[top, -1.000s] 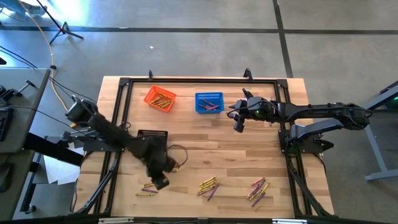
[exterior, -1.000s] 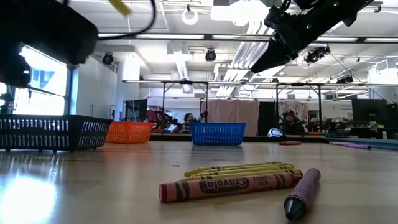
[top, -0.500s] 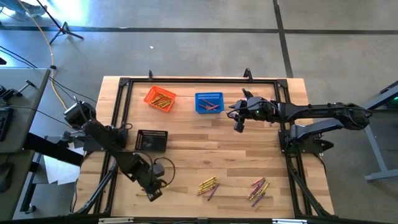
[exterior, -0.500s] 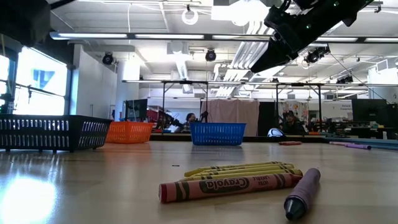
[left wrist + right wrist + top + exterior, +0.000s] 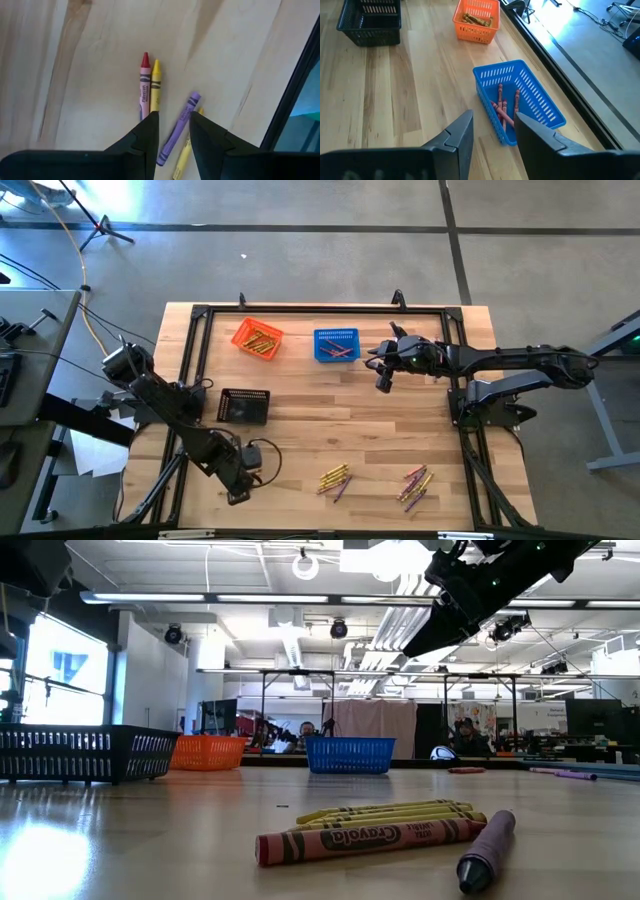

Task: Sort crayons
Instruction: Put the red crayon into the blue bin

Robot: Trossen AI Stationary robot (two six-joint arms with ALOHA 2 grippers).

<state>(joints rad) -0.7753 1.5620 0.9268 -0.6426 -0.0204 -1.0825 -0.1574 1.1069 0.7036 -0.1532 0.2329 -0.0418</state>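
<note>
The left tool (image 5: 170, 131) hangs with fingers parted near the bench's (image 5: 310, 430) front-left edge, over four crayons (image 5: 149, 90): a red and a yellow lying parallel and touching, a purple and another yellow slanted beside them, close to the black frame rail (image 5: 295, 95). The right tool (image 5: 491, 131), parted and empty, hovers beside the blue basket (image 5: 530, 97).

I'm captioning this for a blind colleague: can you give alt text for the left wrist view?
The left gripper hovers open over the wooden table, its fingers framing a purple crayon. A red crayon and a yellow crayon lie side by side beyond it.
</note>
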